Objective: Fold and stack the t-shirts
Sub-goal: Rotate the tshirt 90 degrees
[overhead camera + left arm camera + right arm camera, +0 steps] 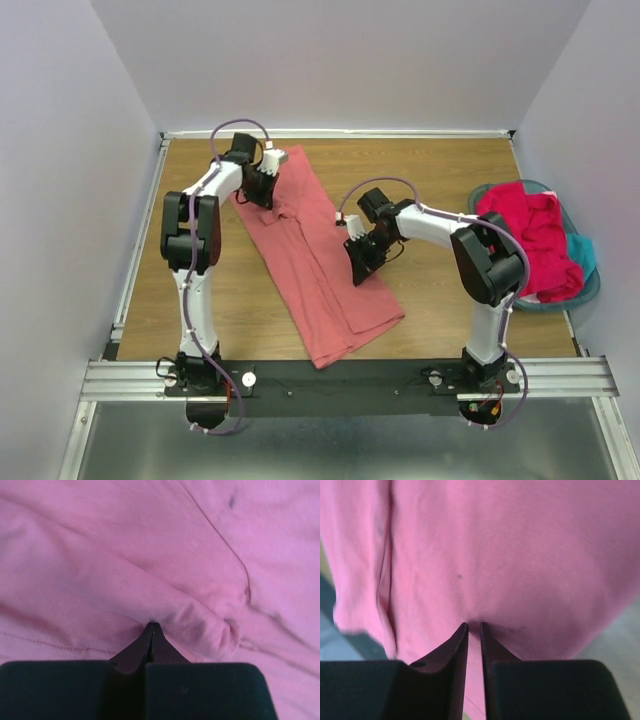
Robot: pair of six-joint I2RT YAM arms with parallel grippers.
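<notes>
Left tool [151,626] and right tool [474,625], nearly closed, pinch salmon-pink t-shirt [312,272].

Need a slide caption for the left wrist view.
Left gripper shut on a bunched fold of the soft salmon-pink cloth t-shirt.

- Pink shirt [315,260]: plain salmon-pink, with a few tiny dark specks.
- Red shirt [530,235], right: plain magenta-red.
- Teal shirt [584,255], beside it: plain teal.
- Basket [580,297]: teal.
- Table [440,190]: brown wood grain.
- Left arm [196,300], right arm [492,325]: white, black joints, mauve cables.
- Walls [340,60]: pale lilac-grey.
</notes>
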